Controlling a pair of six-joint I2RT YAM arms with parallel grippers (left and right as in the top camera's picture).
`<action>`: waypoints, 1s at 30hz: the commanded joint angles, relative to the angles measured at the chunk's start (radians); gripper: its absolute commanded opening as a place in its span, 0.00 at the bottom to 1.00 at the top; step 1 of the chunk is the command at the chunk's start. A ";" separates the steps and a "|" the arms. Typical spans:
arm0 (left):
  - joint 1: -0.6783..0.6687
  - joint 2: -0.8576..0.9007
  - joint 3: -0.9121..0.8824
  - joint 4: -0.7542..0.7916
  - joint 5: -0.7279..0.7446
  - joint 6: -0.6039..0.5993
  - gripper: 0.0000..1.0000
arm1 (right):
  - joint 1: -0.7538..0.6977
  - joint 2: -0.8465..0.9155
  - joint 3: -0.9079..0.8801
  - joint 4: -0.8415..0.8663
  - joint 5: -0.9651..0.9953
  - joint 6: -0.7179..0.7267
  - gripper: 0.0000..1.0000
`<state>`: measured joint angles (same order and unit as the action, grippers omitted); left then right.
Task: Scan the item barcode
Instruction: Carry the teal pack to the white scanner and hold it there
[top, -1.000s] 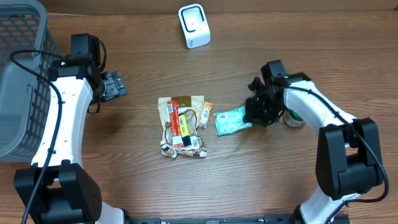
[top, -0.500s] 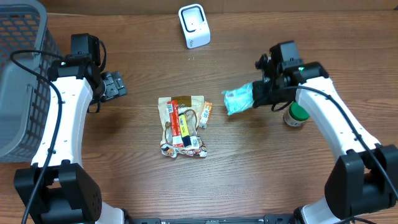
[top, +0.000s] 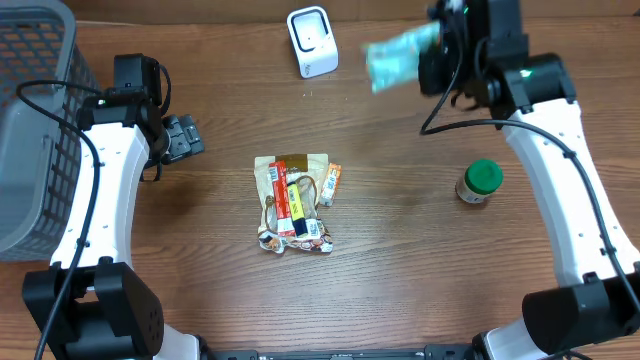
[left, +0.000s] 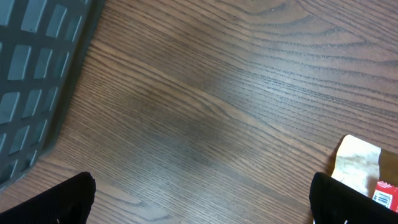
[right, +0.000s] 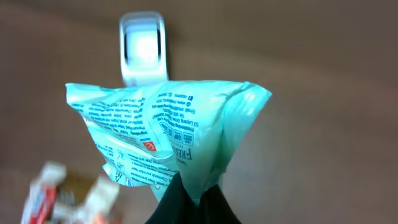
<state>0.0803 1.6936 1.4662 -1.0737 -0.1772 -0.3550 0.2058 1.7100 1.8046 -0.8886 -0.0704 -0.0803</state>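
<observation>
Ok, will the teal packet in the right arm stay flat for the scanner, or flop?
Probably floppy: the teal packet, pinched at one edge by the right end effector, fans out creased and bowed. Likely light too, since that narrow pinch carries it. Its print may not face the scanner flat.

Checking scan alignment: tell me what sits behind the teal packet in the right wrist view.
The white scanner shows above the teal packet, on the wooden table. The packet hides the scanner's base and the table below it.
</observation>
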 joint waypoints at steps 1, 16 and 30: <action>-0.002 -0.014 0.014 0.001 -0.006 0.019 1.00 | 0.021 -0.027 0.034 0.073 0.018 -0.008 0.04; -0.003 -0.014 0.014 0.001 -0.006 0.019 1.00 | 0.205 0.202 0.034 0.475 0.377 -0.190 0.08; -0.003 -0.014 0.014 0.001 -0.006 0.019 1.00 | 0.297 0.476 0.033 0.827 0.660 -0.579 0.04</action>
<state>0.0803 1.6936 1.4662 -1.0740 -0.1768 -0.3550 0.5102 2.1525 1.8141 -0.0990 0.5068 -0.5781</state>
